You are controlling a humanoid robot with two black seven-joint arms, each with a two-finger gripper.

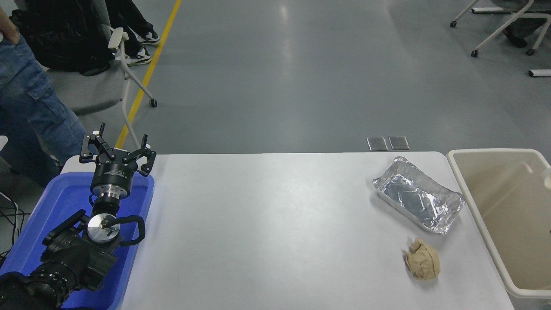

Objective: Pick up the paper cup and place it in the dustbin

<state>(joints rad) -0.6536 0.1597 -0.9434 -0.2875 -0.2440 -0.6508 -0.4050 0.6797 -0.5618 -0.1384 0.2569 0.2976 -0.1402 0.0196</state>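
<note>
From the head camera, three containers can be seen. The dustbin (472,202) stands at the right end of the bench (267,224). It is big and beige with a thick pale rim, and its smooth inside walls show. A small pale blur sits at the picture's right edge, inside the bin's outline. It looks like the paper cup (548,178), but it is too cut off to be sure.

A shiny foil tray (443,227) lies near the far right corner of the bench, just beside the dustbin. Only crinkled foil shows inside it. A crumpled tan paper ball (423,259) lies on the bench near the tray, closer to the near edge.

A blue tray (51,202) lies at the left end of the bench. The left arm rests over it. The left gripper (117,150) is over the tray's far end, and its jaws are spread wide and hold nothing. The pale blur in the bin is at the other end of the bench, well apart from these jaws. The right gripper is out of the picture.

The bench is white and smooth. The floor (301,77) is grey with a yellow line (148,73). A chair (99,84) and a person in blue jeans (26,99) are past the far left corner.
</note>
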